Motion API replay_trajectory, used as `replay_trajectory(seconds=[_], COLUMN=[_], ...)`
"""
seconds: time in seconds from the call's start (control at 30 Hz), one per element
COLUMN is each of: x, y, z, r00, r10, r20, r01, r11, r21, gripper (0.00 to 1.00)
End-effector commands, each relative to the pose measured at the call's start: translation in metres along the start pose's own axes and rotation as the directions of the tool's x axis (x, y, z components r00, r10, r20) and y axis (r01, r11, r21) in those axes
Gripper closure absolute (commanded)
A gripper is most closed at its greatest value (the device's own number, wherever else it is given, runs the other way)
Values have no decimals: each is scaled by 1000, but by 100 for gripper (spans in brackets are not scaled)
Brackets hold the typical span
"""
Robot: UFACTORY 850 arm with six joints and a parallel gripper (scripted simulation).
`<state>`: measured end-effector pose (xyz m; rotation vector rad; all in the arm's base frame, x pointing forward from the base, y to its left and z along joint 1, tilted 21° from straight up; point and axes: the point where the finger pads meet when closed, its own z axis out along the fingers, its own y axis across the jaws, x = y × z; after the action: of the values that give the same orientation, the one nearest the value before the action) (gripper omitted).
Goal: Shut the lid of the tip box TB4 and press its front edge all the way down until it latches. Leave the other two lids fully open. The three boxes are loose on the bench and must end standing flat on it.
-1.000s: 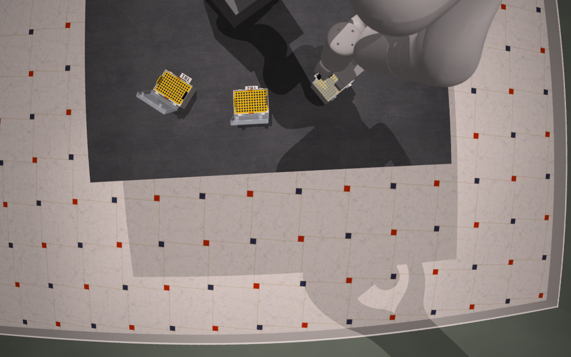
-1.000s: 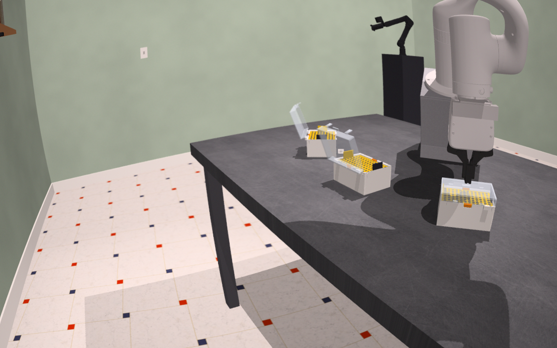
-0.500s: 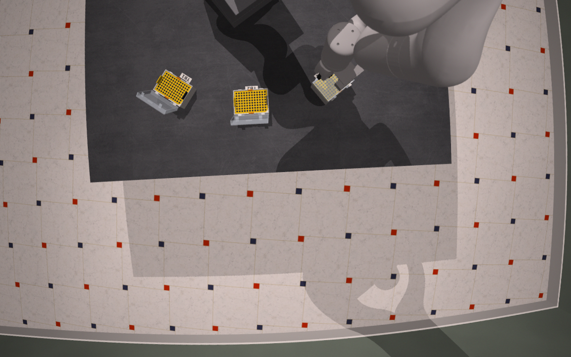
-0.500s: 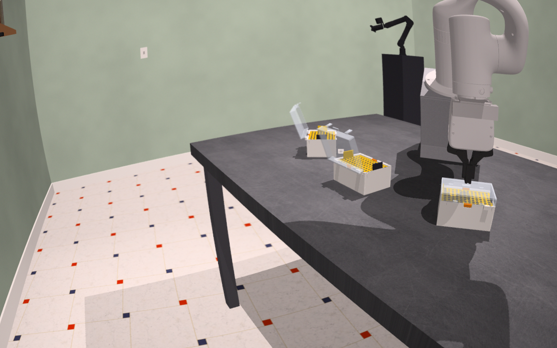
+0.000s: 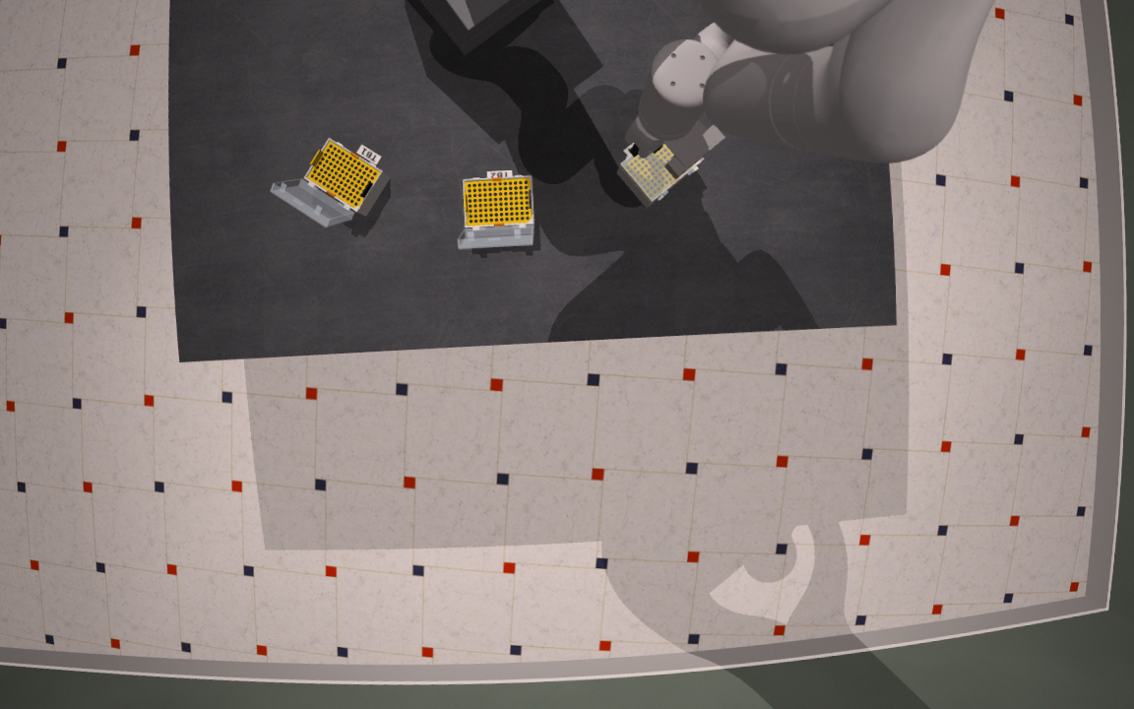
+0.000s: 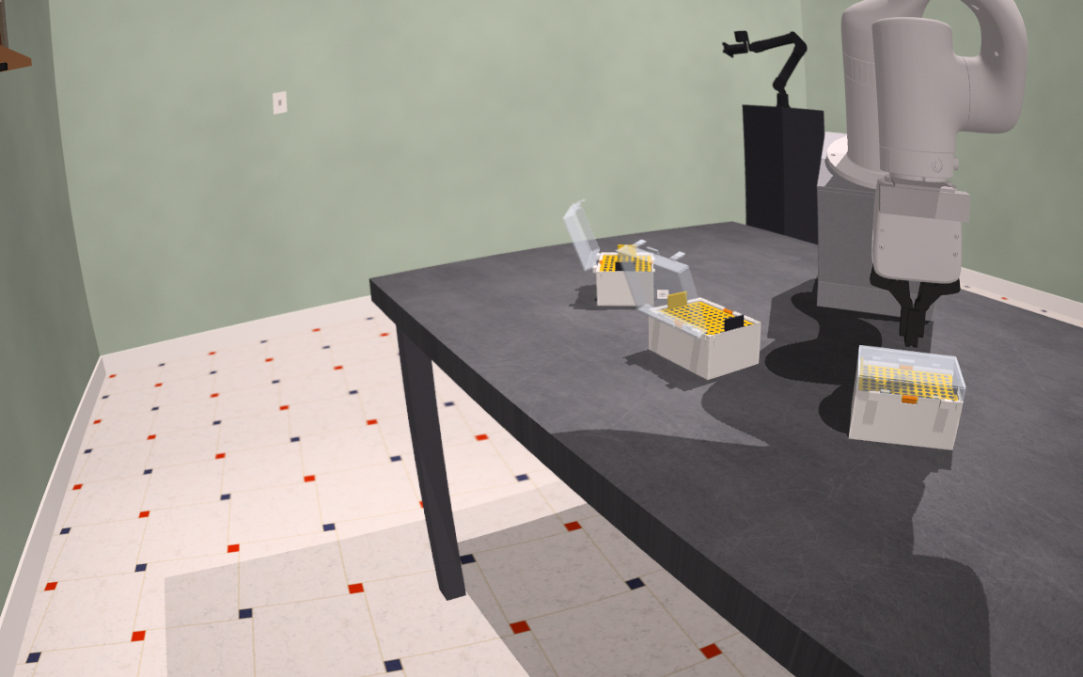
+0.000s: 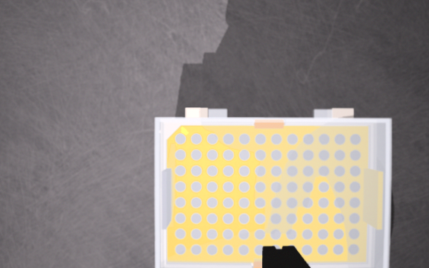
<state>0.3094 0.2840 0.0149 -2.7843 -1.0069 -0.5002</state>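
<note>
The tip box on the right (image 5: 649,173) (image 6: 907,395) (image 7: 270,190) stands flat on the dark bench (image 5: 289,290) (image 6: 697,471) (image 7: 69,112). Its label is hidden. Its clear lid lies level over the yellow tip rack and looks closed. An orange tab (image 6: 909,399) shows on the side facing the exterior camera. My gripper (image 6: 913,339) (image 7: 283,257) is shut and empty. Its tips point straight down at the lid's edge on the far side from that tab. I cannot tell whether they touch the lid. In the top view the arm hides the fingers.
Box TB1 (image 5: 340,173) (image 6: 622,277) and box TB2 (image 5: 497,201) (image 6: 703,337) stand flat to the left with lids open. The robot's base (image 6: 848,244) and a black pedestal (image 6: 781,168) are behind. The bench edge runs along the front.
</note>
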Motion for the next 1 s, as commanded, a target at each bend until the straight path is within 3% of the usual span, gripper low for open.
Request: replay_trajectory(seconds=[0.0, 0.5, 0.97], x=[0, 0, 0], y=[0, -1, -2], z=[-4, -29, -37], r00=[1000, 1000, 1000], r10=[0, 0, 0], r20=[-2, -2, -1], r01=[0, 0, 0], r11=[999, 999, 999], r21=[-32, -32, -33], gripper=[100, 100, 100])
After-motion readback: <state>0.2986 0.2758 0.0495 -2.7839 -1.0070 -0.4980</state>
